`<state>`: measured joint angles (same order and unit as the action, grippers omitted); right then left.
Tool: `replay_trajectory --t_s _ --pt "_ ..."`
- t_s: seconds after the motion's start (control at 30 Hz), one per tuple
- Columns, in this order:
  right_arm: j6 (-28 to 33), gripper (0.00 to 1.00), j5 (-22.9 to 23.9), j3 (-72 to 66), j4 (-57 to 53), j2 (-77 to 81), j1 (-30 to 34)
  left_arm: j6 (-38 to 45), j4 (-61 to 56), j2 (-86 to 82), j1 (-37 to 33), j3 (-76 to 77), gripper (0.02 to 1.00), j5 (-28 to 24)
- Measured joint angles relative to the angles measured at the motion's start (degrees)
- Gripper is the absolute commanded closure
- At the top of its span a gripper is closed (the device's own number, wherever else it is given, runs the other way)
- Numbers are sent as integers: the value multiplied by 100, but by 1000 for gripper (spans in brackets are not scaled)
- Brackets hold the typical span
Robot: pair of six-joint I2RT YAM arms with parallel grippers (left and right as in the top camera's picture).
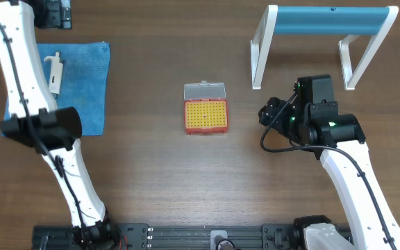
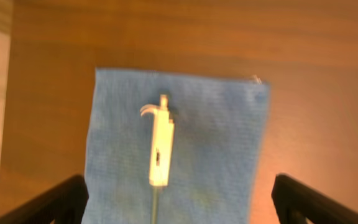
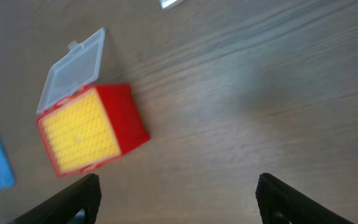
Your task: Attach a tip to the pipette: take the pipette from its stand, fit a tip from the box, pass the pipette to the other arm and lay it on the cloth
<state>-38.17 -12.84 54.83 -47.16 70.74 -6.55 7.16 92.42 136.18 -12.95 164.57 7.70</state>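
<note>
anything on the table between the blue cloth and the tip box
No, the top view shows bare table between the cloth and the tip box.

- A dark, wood-grain counter [image 1: 151, 180] carries everything.
- A blue cloth [image 1: 89, 83] lies flat near its left edge.
- A red tip box [image 1: 205, 117] with a yellow rack sits mid-counter, its clear lid hinged open.
- A white-legged stand [image 1: 325, 21] with a blue bar is at the far right.

White pipette [image 2: 161, 146], blue cloth [image 2: 222, 149]
</note>
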Motion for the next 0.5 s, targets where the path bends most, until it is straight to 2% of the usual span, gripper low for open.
replay_trajectory --t_s 0.07,0.13,0.27,0.33,0.4,0.43,0.5 --pt "199 187 514 0 -2 0 0 -227 448 -442 138 96 60 -61" --pt "581 187 938 0 0 -22 0 -525 446 -896 203 101 60 -479" --pt "2013 187 1386 -2 -22 -863 0 -1097 444 -2343 474 101 58 -1720" --pt "2575 187 1434 -13 -20 -2107 0 -1187 444 -3320 1078 114 60 -2050" --pt "3027 174 1449 26 -133 -3460 0 -1220 444 -4203 1845 133 58 -2153" --pt "3265 148 1574 2 -575 -4293 -2 -1241 444 -4774 2358 22 60 -2243" --pt "3563 141 1912 -66 -905 -5641 0 -1403 376 -5757 2726 -717 58 -2284"
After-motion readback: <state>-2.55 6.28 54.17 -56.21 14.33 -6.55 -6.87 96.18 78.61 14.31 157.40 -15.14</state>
